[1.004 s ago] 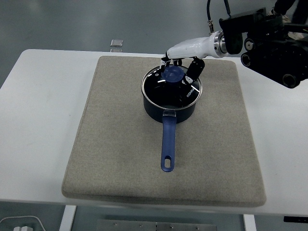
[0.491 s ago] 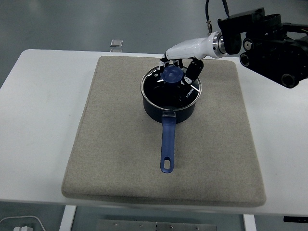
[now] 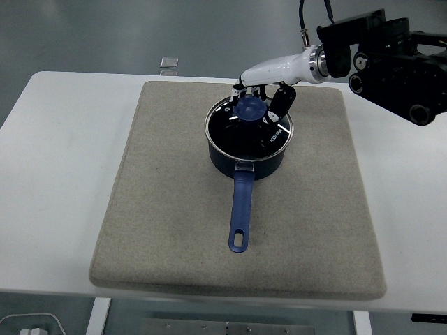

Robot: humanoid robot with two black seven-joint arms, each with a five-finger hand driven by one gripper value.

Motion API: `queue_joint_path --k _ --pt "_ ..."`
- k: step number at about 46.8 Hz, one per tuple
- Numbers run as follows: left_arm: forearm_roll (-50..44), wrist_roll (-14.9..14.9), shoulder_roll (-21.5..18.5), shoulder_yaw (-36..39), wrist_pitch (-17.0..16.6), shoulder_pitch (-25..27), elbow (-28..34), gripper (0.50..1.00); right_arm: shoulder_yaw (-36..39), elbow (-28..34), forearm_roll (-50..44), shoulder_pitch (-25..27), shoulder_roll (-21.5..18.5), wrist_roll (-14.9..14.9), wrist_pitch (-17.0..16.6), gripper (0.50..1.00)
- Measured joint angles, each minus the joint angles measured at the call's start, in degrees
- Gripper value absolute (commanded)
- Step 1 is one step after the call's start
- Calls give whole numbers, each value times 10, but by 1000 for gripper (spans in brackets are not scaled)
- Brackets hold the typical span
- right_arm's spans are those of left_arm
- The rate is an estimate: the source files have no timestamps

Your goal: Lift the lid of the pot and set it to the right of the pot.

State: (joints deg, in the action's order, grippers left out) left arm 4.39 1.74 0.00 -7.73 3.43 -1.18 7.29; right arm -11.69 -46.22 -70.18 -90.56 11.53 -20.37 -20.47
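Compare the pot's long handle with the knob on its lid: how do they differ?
The handle is long and flat, with a hole at its end; the knob is small and round. The handle lies free over the mat; the right hand is at the knob. Both are blue.

Even, diffuse overhead light fills the scene, bright without harshness. The white worktop (image 3: 63, 174) reads clean and nearly blown out at its right side, while the grey mat (image 3: 174, 230) keeps its woven texture. Shadows are soft and short: a faint one hugs the pot (image 3: 246, 157) at its base and along the handle. Small white glints mark the glass lid (image 3: 241, 125). Focus is sharp across the centre; the floor beyond looks slightly soft and dimmer.
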Motion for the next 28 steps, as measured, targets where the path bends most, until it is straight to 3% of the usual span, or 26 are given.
queue_joint_path --k 28 --pt "0 0 0 0 0 0 0 1000 2 11 32 1 0 1 -19 545"
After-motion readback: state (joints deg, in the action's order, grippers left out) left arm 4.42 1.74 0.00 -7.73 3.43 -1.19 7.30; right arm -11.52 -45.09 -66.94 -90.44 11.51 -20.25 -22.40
